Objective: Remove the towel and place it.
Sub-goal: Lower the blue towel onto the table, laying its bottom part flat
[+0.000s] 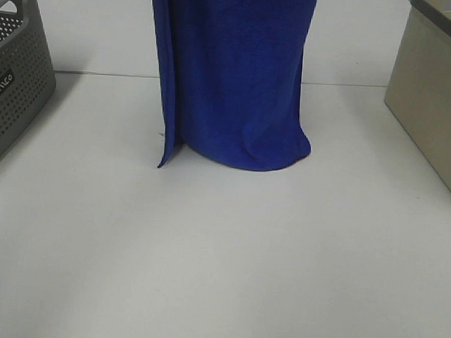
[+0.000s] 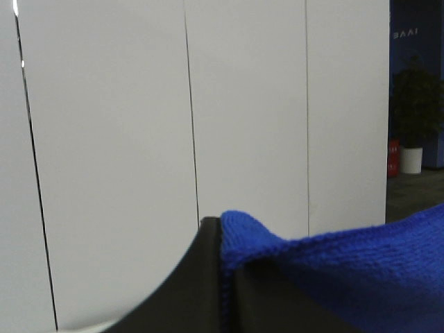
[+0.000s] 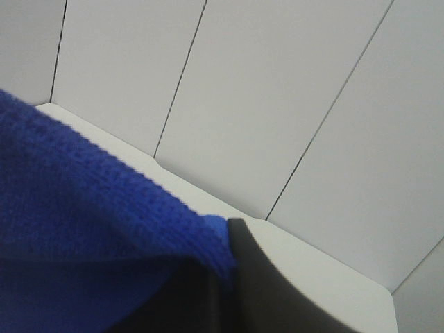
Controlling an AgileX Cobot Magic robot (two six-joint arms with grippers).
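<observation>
The royal-blue towel (image 1: 235,70) hangs lengthwise from above the exterior high view's top edge. Its folded lower end rests on the white table (image 1: 219,276) at the middle back. Both grippers are above that view and hidden there. In the left wrist view my left gripper (image 2: 223,239) is shut on an upper edge of the towel (image 2: 361,270), which is pinched beside a black finger (image 2: 198,284). In the right wrist view my right gripper (image 3: 229,243) is likewise shut on the towel (image 3: 83,208), with blue cloth wedged against its dark finger (image 3: 267,284).
A grey perforated basket (image 1: 12,87) stands at the table's left edge. A beige box (image 1: 437,90) stands at the right edge. White wall panels stand in the background of both wrist views.
</observation>
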